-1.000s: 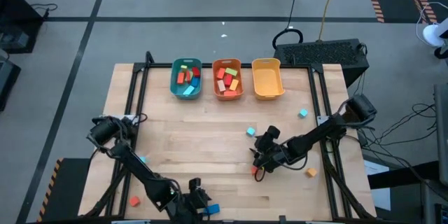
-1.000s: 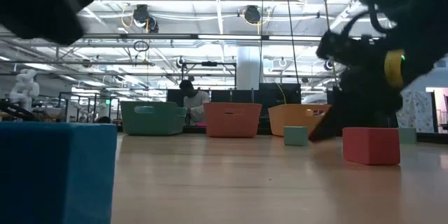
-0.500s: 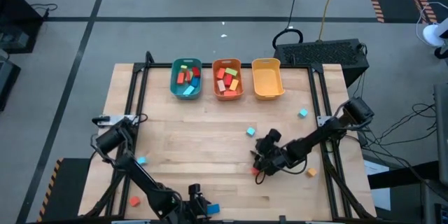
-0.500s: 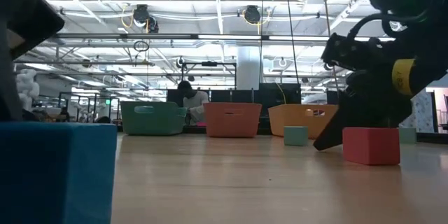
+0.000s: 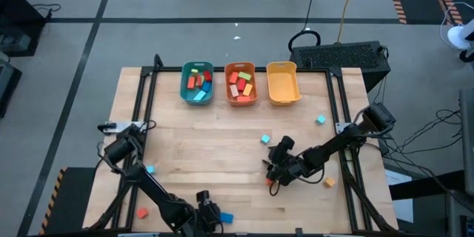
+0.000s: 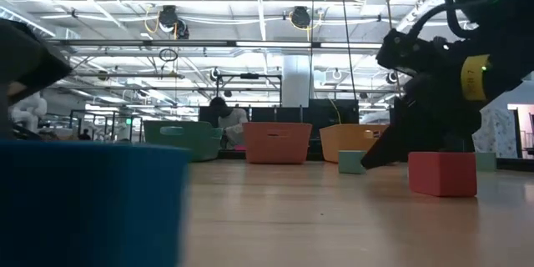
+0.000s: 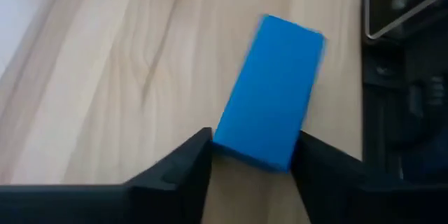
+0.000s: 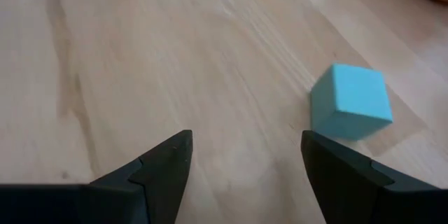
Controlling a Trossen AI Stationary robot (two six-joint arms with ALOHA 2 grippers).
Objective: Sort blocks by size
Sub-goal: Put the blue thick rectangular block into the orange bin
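A blue bar block [image 7: 273,84] lies flat at the table's near edge [image 5: 225,219] and looms large in the low view [image 6: 83,204]. My left gripper [image 7: 255,147] is down at it [image 5: 213,215], with a finger on either side of its closer end. My right gripper [image 8: 245,161] stands open over bare wood right of the table's middle [image 5: 275,166]. A light blue cube [image 8: 350,101] lies just beyond it. A red cube [image 6: 442,173] sits beside it on the near side [image 5: 269,181]. Several blocks lie in the teal bin [image 5: 183,81] and the orange bin [image 5: 227,81]. My left gripper pinches the blue bar between its two fingers, on the two long sides close to one end [image 7: 231,140]. The fingers slant down from the table's left and run along the bar. The bar lies flat on the table.
The yellow bin [image 5: 282,85] stands at the far edge beside the other two. Loose small blocks lie on the table: light blue [image 5: 320,120], tan [image 5: 329,183], light blue [image 5: 150,169] and orange-red [image 5: 141,212]. Bare wood spreads across the middle.
My left gripper has sunk toward the blue bar at the near edge. The bar has shifted on the table: in the low view it now shows wider and blurred.
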